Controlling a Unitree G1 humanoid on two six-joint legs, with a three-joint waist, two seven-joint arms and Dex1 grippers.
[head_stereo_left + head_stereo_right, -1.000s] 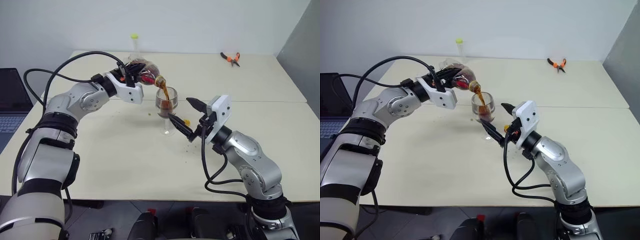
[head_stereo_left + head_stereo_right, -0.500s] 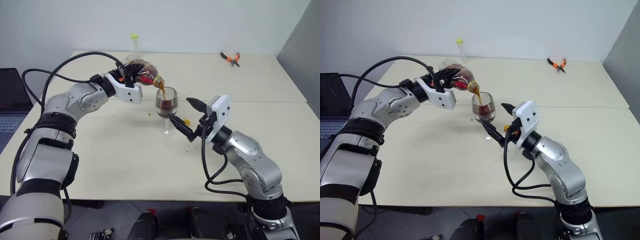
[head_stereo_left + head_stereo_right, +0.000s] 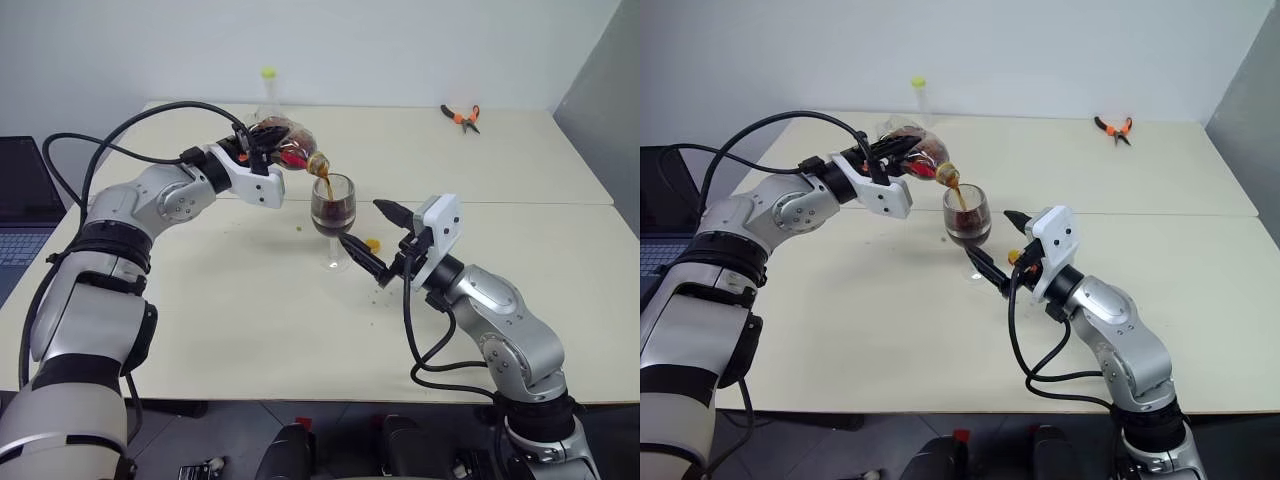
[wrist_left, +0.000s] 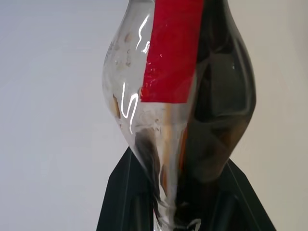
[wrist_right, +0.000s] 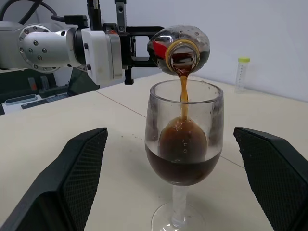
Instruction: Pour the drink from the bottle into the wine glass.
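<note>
Our left gripper [image 3: 262, 152] keeps the bottle [image 3: 290, 143] clamped and tipped over the wine glass [image 3: 333, 212] mid-table. The drink [image 5: 183, 160] has risen in the bowl over the last second and a thin stream still falls. Our right gripper [image 3: 372, 238] waits with fingers spread wide to the right of the glass, not touching. Pouring looks close to done.
</note>
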